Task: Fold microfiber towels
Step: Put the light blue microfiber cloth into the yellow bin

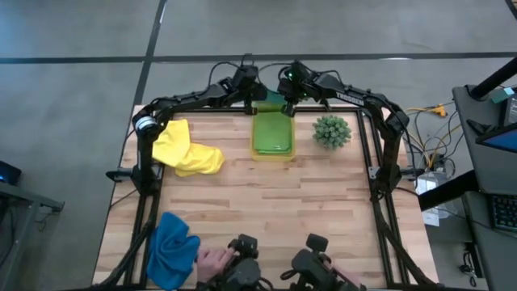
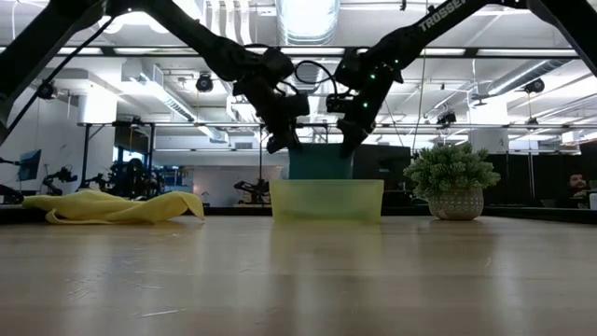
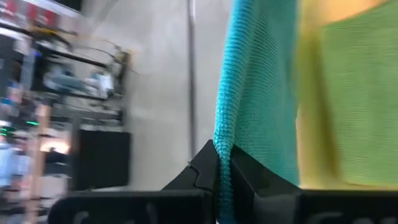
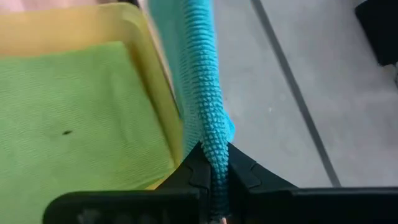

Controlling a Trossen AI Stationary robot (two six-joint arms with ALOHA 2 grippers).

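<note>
Fingers of the left gripper (image 3: 221,171) and right gripper (image 4: 214,171) pinch the teal towel (image 2: 320,162) tight, holding it up behind the bin (image 1: 273,152) with the green towel (image 4: 74,118) inside.

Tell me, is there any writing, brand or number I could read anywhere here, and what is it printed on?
"TROSSEN" in white letters on the right arm, readable in the high view.
"TROSSE", the same lettering cut off by the picture's edge, on that arm in the low view.
No print shows on the teal towel, the lime green towel or the bin.
Screens and gear in the room behind are too blurred to read.
</note>
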